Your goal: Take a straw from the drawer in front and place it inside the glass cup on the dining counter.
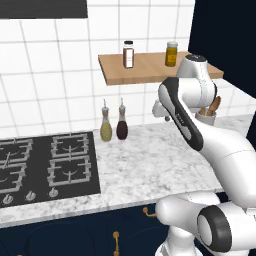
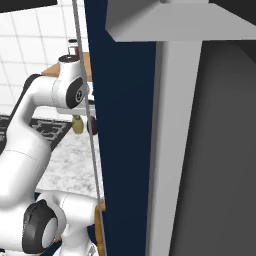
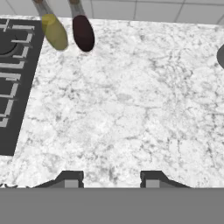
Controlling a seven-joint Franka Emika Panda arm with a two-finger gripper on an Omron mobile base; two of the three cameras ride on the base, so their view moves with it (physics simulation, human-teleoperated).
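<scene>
My gripper [image 3: 111, 180] points down over a white-grey marbled kitchen counter [image 3: 131, 113]. Its two dark fingertips [image 3: 70, 179] stand apart with nothing between them, so it is open. Below the counter's front edge run navy fronts, and one brass handle [image 1: 147, 212] shows beside my arm's base; I take it for the drawer, and it looks shut. The straw, the glass cup and the dining counter are out of view.
A black gas hob [image 1: 47, 167] lies at the left. A yellow oil bottle [image 1: 106, 129] and a dark bottle [image 1: 122, 127] stand by the tiled wall. A wooden shelf [image 1: 145, 67] carries two jars, with a pot of wooden spoons [image 1: 207, 112] below. A tall navy cabinet [image 2: 125, 125] rises close on the right.
</scene>
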